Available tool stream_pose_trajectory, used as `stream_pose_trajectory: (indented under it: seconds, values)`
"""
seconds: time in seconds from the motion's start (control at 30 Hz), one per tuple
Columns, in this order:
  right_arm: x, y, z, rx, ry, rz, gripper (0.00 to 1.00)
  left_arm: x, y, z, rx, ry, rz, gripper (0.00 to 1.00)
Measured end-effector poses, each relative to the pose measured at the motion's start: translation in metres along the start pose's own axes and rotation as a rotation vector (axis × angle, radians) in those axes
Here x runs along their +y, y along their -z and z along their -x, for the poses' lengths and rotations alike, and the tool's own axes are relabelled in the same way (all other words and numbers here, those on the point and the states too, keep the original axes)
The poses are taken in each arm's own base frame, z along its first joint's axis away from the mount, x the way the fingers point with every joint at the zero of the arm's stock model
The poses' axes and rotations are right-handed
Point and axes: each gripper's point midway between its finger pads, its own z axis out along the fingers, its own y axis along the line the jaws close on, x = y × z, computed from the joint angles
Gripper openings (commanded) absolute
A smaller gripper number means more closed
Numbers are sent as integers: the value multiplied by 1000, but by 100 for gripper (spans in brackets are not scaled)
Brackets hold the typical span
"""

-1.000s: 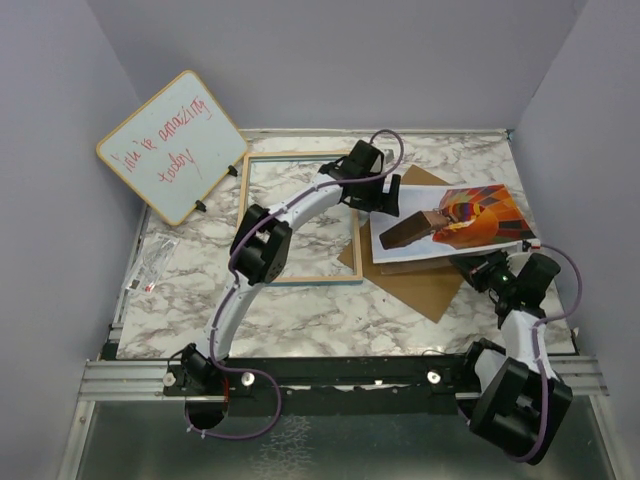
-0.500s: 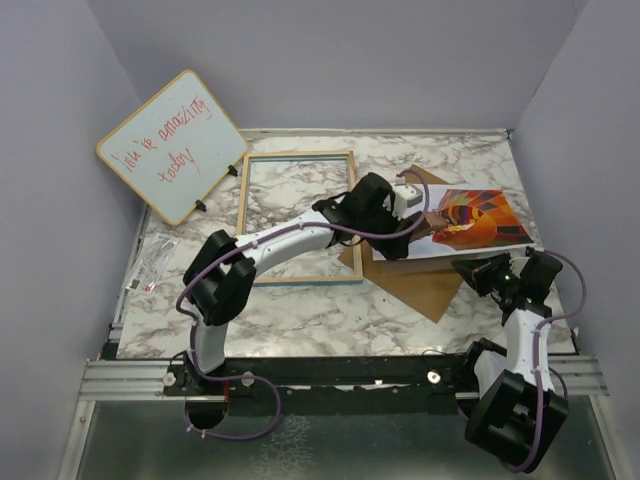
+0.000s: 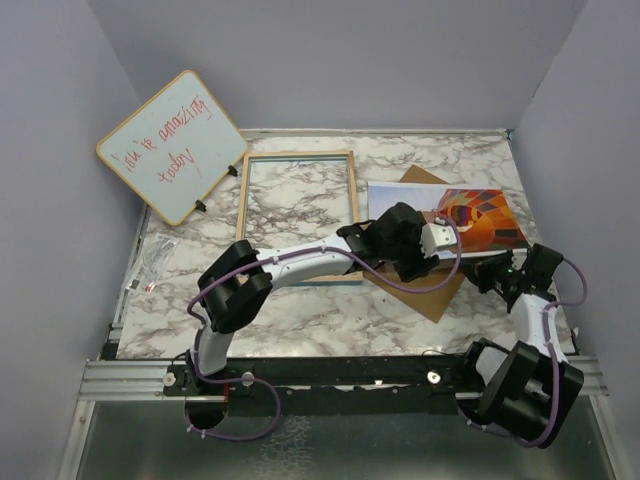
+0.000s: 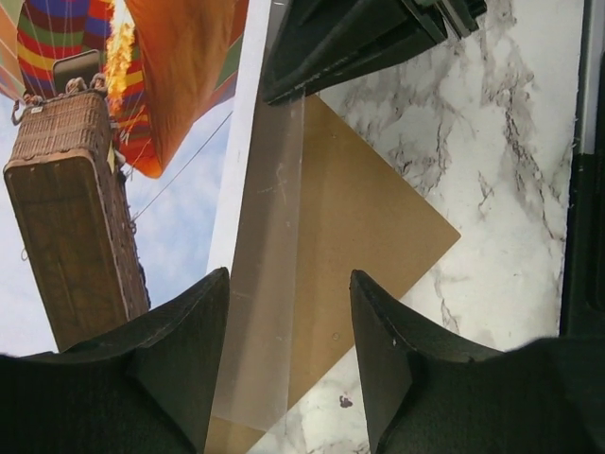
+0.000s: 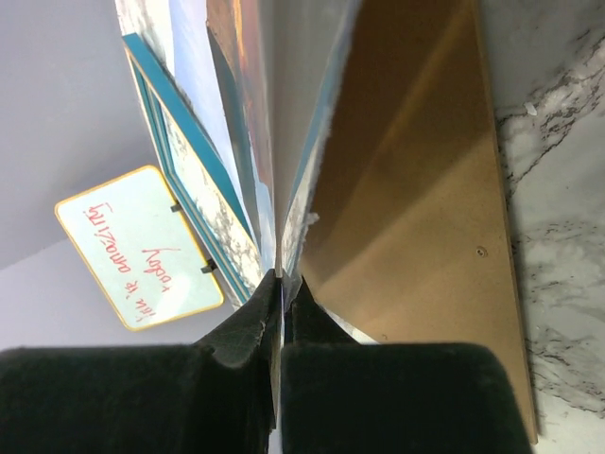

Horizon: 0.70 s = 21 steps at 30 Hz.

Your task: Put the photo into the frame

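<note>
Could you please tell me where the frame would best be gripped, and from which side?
Probably the left rail of the frame, from above, with one finger inside the opening. It lies flat with thin rails, and the left arm covers its near left corner.

We see a whiteboard (image 3: 172,147) with a pale wood rim at the far left, turned on one corner. It has red handwriting across it and two black clips on its lower right edge. The table (image 3: 300,310) is white marble with grey veins. A brown board (image 3: 428,292) lies flat on it at the right, set diagonally and partly hidden. A clear sheet (image 4: 269,284) overlaps the board's edge. A small packet (image 3: 155,262) lies by the table's left edge. Lilac walls (image 3: 330,60) stand on three sides.
</note>
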Motion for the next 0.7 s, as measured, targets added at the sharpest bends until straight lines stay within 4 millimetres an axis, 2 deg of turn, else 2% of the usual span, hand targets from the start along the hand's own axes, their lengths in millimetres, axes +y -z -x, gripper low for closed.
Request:
stream_pose_trajectory:
  seconds: [0.43,0.53,0.7]
  values:
    - [4,-4,7,-4,-46,-15,1,-25,-27,2,-11,-188,20,52]
    - [5,-5,9,0,-57,-19,1,-24,-33,1,-8,-212,53,52]
    - [8,-5,12,-1,-71,-18,1,-6,-39,-8,14,-245,220,48]
